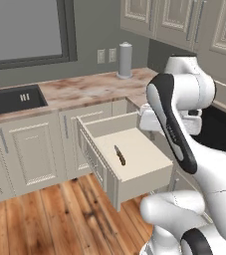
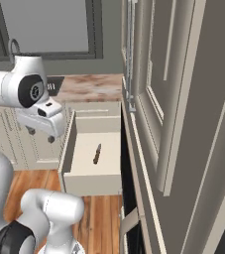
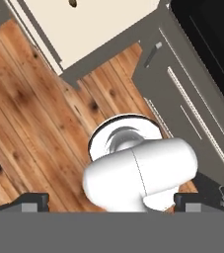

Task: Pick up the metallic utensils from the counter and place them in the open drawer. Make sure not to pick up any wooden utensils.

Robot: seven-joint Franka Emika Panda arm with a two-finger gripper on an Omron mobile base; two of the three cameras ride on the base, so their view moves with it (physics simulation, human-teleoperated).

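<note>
You see the knife [image 1: 120, 155] lying in the open drawer [image 1: 149, 177], frame centre; tool [image 3: 111, 200] wide, empty.

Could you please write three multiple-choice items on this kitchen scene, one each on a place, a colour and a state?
1. Where does the knife with the dark brown handle lie?
A. In the dark sink
B. On the pale floor of the wide cream drawer
C. On the wooden floor

2. What colour is the tall cylinder standing on the marbled stone counter by the wall?
A. Red
B. Black
C. Pale grey-white

3. How do the jaws of the robot's two-finger gripper stand?
A. Wide open with nothing between them
B. Shut on the knife
C. Shut on the drawer's handle

Answers: 1 B, both base views show the knife inside the pulled-out drawer. 2 C, it shows pale against the dark wall. 3 A, the hand view shows the fingertips far apart over the floor.
</note>
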